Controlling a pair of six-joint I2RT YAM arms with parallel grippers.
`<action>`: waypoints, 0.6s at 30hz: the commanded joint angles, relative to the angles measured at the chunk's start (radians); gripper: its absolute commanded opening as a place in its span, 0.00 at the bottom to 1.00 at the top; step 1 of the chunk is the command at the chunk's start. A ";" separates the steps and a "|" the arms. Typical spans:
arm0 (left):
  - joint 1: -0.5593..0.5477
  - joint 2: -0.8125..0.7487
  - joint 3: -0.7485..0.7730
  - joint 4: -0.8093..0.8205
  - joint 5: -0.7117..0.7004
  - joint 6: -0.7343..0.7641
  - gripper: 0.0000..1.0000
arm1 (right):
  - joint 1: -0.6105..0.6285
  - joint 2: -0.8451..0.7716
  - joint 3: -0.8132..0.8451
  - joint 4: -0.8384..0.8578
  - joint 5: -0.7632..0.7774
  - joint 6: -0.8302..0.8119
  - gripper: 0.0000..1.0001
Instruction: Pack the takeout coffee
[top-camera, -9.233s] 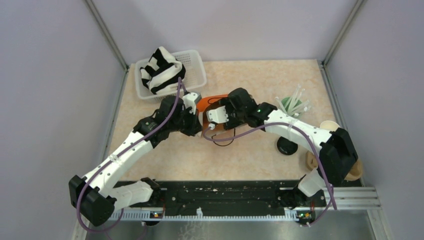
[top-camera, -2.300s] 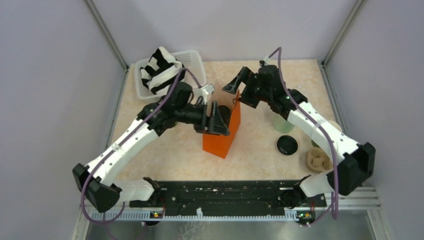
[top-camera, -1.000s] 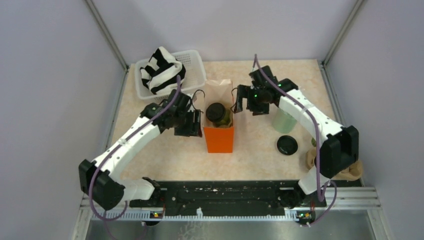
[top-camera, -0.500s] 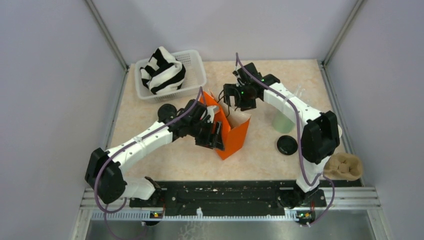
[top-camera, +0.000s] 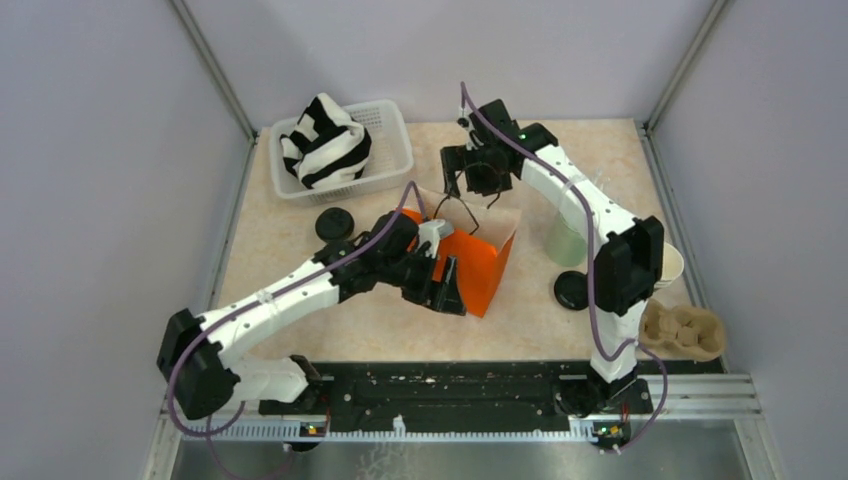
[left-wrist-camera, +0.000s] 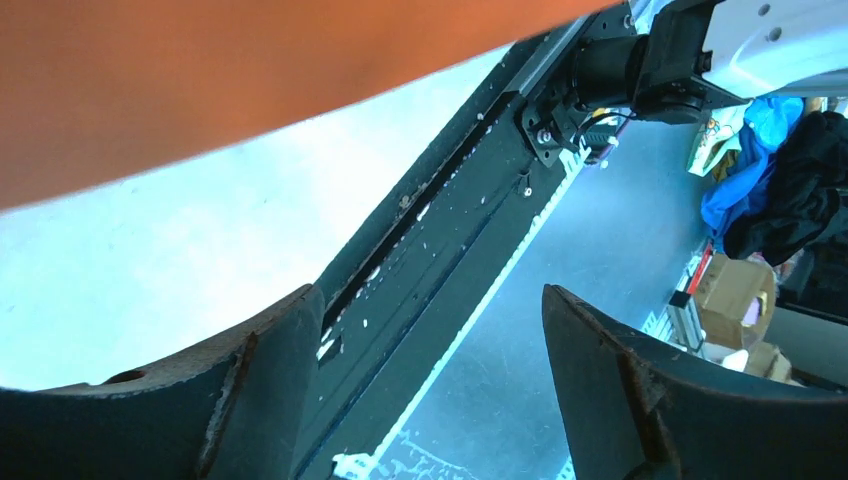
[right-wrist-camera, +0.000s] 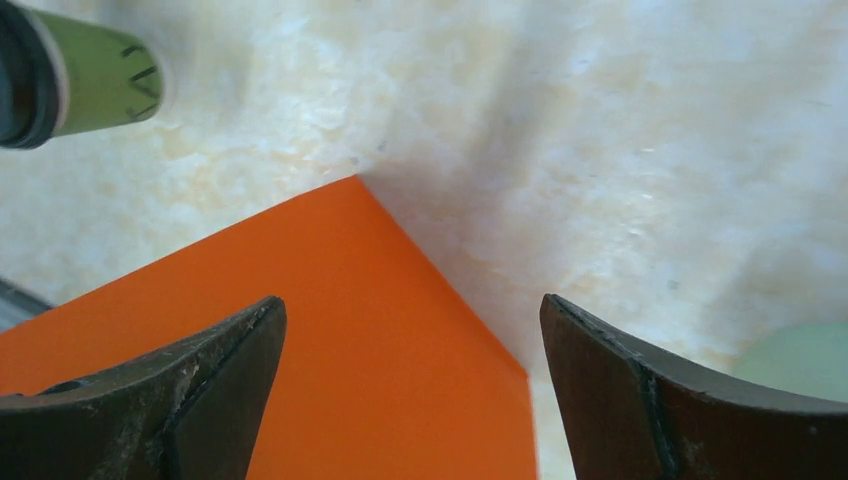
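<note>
At the far left a white basket (top-camera: 390, 130) holds a striped cloth (top-camera: 322, 140). Just in front of it on the worktop (top-camera: 300, 240) is a lidded cup (top-camera: 335, 222) — a black round from above, so its long axis is probably upright.

The left arm (top-camera: 290, 295) is the nearer one. Its jaws are wide with nothing between them, set against the near-left wall of the orange bag (top-camera: 482, 268). They point away from the cup, which lies to their left and farther back.

The bag is upright, its mouth facing up. Only pale lining shows, so whether a cup is inside cannot be told.

The right arm (top-camera: 575, 195) holds its jaws wide and empty above the bag's far edge.

Further right are a mint tumbler (top-camera: 566, 245) and a loose black lid (top-camera: 573, 290). A cream rim (top-camera: 670, 262) is mostly hidden behind the arm — possibly the second cup. Nearest is a pulp carrier (top-camera: 682, 332).
</note>
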 joint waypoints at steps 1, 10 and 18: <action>-0.001 -0.181 -0.027 -0.080 -0.092 0.043 0.88 | 0.001 -0.001 0.161 -0.210 0.229 -0.070 0.97; 0.055 -0.376 0.153 -0.480 -0.550 -0.030 0.98 | -0.030 -0.099 0.344 -0.369 0.425 -0.111 0.99; 0.441 -0.133 0.355 -0.539 -0.705 0.161 0.98 | -0.030 -0.208 0.380 -0.408 0.410 -0.056 0.99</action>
